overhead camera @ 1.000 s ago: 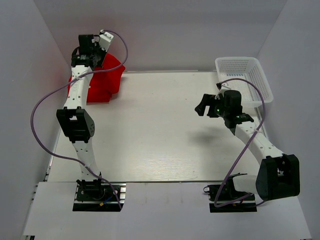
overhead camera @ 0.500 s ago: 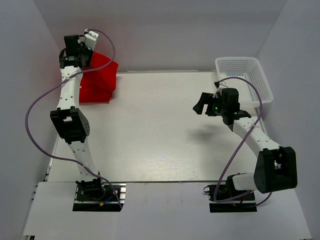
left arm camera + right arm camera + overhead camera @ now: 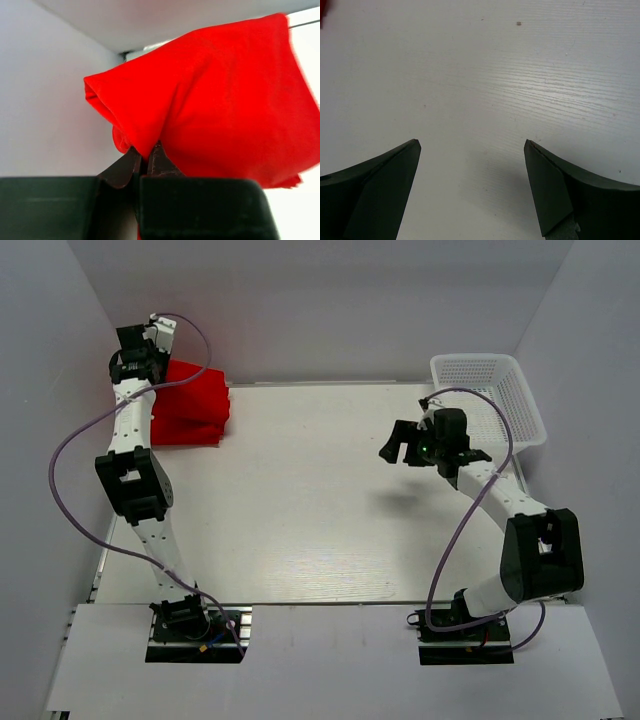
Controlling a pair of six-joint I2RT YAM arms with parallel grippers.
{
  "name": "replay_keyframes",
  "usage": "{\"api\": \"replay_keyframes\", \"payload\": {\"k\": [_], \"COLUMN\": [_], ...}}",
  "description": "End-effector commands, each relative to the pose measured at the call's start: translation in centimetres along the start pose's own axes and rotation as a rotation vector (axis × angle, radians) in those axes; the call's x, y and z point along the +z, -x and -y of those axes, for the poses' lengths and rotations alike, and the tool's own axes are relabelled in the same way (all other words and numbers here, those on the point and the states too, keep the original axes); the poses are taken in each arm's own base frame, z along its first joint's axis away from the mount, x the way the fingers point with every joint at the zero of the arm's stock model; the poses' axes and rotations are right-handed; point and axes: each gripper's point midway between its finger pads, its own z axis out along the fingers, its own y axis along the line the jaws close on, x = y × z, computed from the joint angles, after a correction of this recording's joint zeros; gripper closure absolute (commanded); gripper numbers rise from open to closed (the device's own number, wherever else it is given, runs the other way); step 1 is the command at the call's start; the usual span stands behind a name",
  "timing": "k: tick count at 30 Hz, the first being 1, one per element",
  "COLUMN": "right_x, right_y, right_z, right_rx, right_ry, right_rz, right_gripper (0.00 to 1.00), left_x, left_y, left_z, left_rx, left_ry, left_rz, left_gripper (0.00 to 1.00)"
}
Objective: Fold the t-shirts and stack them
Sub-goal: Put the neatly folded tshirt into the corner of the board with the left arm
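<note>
A stack of folded bright red t-shirts (image 3: 191, 408) lies at the table's far left corner. My left gripper (image 3: 140, 360) is at the back left of the stack, shut on an edge of the top red t-shirt (image 3: 220, 105), which hangs draped over the stack in the left wrist view; the black fingertips (image 3: 157, 155) pinch the cloth fold. My right gripper (image 3: 400, 448) is open and empty, held above the bare table right of centre; its two fingers (image 3: 380, 180) stand wide apart in the right wrist view.
A white plastic mesh basket (image 3: 490, 390) stands at the far right of the table. White walls close in the left, back and right sides. Purple cables loop beside both arms.
My left gripper has moved left and down with the red t-shirt edge, and the cloth has settled flatter on the stack. My right gripper has shifted slightly left and back.
</note>
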Motion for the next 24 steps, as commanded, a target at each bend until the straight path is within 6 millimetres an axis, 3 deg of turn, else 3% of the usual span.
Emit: {"api": "replay_keyframes", "payload": {"k": [1, 2, 4, 5, 7, 8, 13, 14, 16, 19, 21, 24], "right_x": [0.3, 0.4, 0.6, 0.7, 0.8, 0.8, 0.5, 0.4, -0.1, -0.5, -0.8, -1.7], "right_y": [2.2, 2.2, 2.0, 1.9, 2.0, 2.0, 2.0, 1.9, 2.1, 2.0, 1.7, 1.3], "right_z": [-1.1, -1.0, -1.0, -1.0, -1.1, -1.1, -1.2, -1.3, -1.4, -1.4, -1.6, -1.3], "right_rx": [-0.019, -0.018, -0.022, -0.018, -0.022, -0.022, -0.03, -0.039, -0.041, -0.044, -0.045, -0.045], "right_ry": [0.028, 0.026, 0.022, 0.021, 0.022, 0.021, 0.016, 0.017, 0.014, 0.011, 0.015, 0.002], "right_rz": [0.043, 0.04, 0.031, 0.027, 0.023, 0.02, 0.005, 0.004, 0.016, 0.018, 0.021, 0.034], "right_gripper": [0.1, 0.1, 0.1, 0.1, 0.1, 0.1, 0.1, 0.1, 0.1, 0.1, 0.1, 0.1], "left_x": [1.0, 0.9, 1.6, 1.4, 1.6, 1.6, 0.8, 1.1, -0.3, -0.4, -1.5, -2.9], "left_y": [-0.9, -1.3, -2.4, -2.6, -2.7, -3.0, -1.5, -1.1, 0.7, 1.0, 1.8, 3.0], "left_z": [-2.1, -2.8, -2.9, -3.8, -4.8, -5.7, -7.0, -6.5, -5.5, -3.5, -3.2, 0.5], "left_rx": [-0.024, -0.028, -0.037, -0.038, -0.062, -0.09, -0.182, -0.194, -0.208, -0.244, -0.289, -0.346], "left_ry": [0.095, 0.113, 0.136, 0.186, 0.249, 0.309, 0.379, 0.344, 0.316, 0.208, 0.182, 0.017], "left_rz": [-0.015, -0.025, -0.058, -0.07, -0.083, -0.096, -0.056, -0.038, -0.003, 0.013, 0.028, 0.042], "left_gripper": [1.0, 1.0, 0.86, 0.58, 0.25, 0.0, 0.0, 0.0, 0.0, 0.0, 0.0, 0.0]}}
